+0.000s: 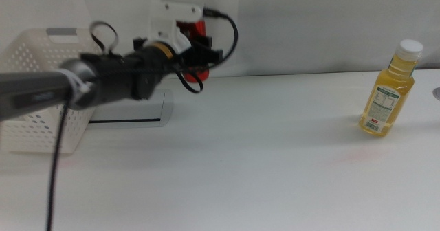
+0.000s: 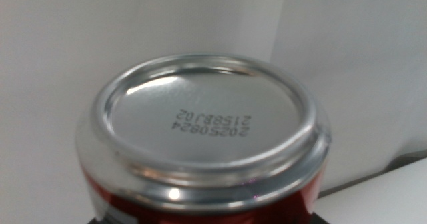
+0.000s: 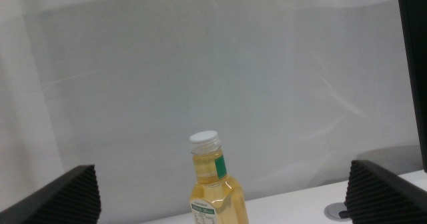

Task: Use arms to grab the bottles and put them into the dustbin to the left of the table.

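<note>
The left hand (image 1: 199,49), at upper centre of the middle view, is clamped on the red can (image 1: 194,33), raised above the desk (image 1: 261,155); the can's silver end (image 2: 207,127) bears a printed code. The white dustbin (image 1: 41,86) sits at the frame's left. The left arm stretches level from there. The right hand (image 3: 220,191), jaws spread and empty, faces the upright yellow juice bottle (image 1: 390,90) at far right.

my left gripper (image 1: 199,49): holds can (image 1: 194,38) above table (image 1: 275,162), right of dustbin (image 1: 41,86) | juice bottle (image 1: 389,90): upright far right, facing my right gripper (image 3: 220,197)
</note>
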